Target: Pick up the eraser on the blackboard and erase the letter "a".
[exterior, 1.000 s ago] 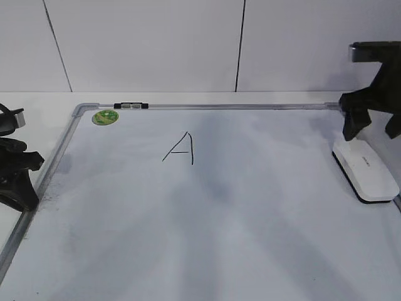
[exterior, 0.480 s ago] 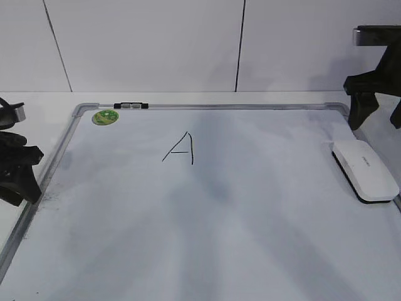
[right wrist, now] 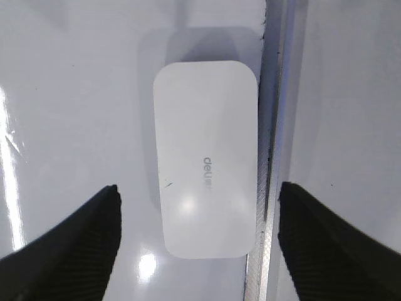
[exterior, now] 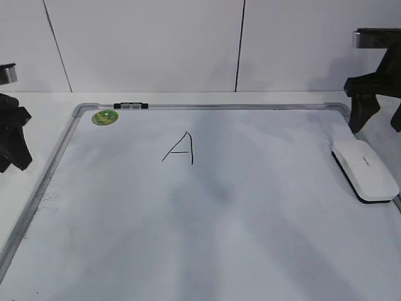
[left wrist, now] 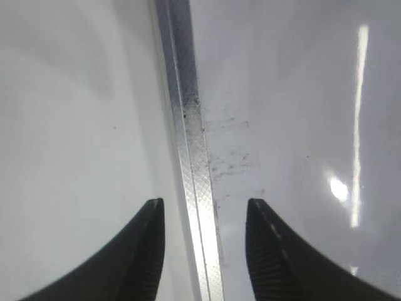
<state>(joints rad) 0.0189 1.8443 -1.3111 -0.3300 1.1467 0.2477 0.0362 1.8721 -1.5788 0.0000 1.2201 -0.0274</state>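
Eraser (right wrist: pixel 205 160) lies flat below the right gripper (right wrist: pixel 199 241), between its two widely parted jaws, which hold nothing and do not touch it. In the right wrist view its long axis runs up and down the frame, parallel to the grey frame rail just beside its right edge, and a small grey mark shows on its white top. The exterior view shows the eraser (exterior: pixel 365 169) on the blackboard (exterior: pixel 207 219) at the right edge, its long axis running from the far side toward the near right, black felt underneath, with the right gripper (exterior: pixel 376 113) hanging above and behind its far end. That view alone shows an angular capital "A" (exterior: pixel 180 149), a green sticker (exterior: pixel 105 116) and a small clip (exterior: pixel 130 105) on the top rail; no lowercase "a" can be made out. The left gripper (left wrist: pixel 203 251) hangs with jaws partly open and empty, straddling the left frame rail (left wrist: pixel 191 157); faint dark specks mark the board beside it. In the exterior view it (exterior: pixel 12 141) sits off the board's left edge.
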